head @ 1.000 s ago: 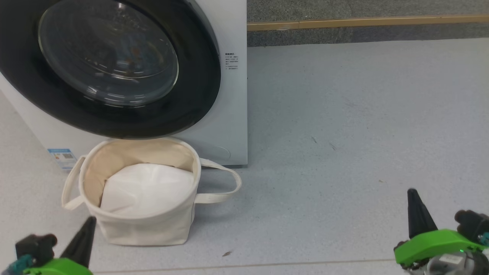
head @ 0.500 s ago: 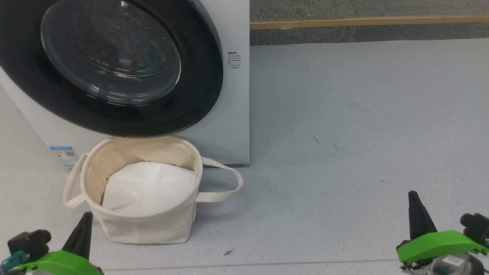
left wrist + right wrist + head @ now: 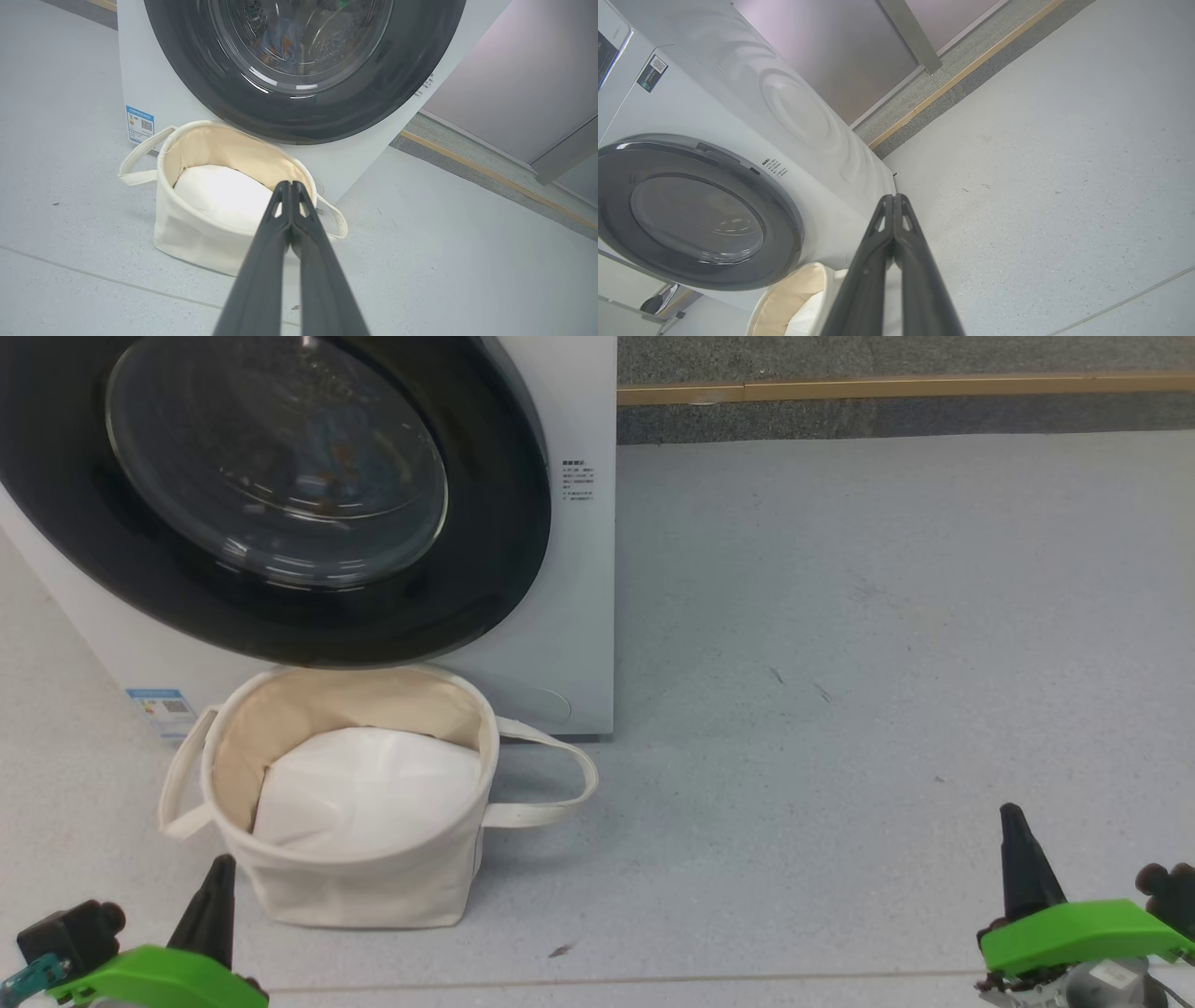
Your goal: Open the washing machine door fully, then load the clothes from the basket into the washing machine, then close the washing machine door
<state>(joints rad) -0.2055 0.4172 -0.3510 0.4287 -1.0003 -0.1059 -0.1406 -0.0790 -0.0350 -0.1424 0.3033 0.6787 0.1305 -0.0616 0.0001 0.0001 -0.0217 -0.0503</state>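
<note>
The left gripper (image 3: 289,186) and right gripper (image 3: 894,198) are hanging pinched together, empty; the glossy black-rimmed round washing machine door (image 3: 280,607) is seemingly sitting shut over light blue clothes (image 3: 280,39); unlatched, it is risking swinging against the cream canvas basket (image 3: 373,896).

No legible text. Washing machine (image 3: 579,616) front: blue QR sticker (image 3: 161,707) lower left; small print block (image 3: 578,483) at right edge, unreadable.

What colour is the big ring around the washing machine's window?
Glossy black, on the washing machine door; head view shows it best.
</note>
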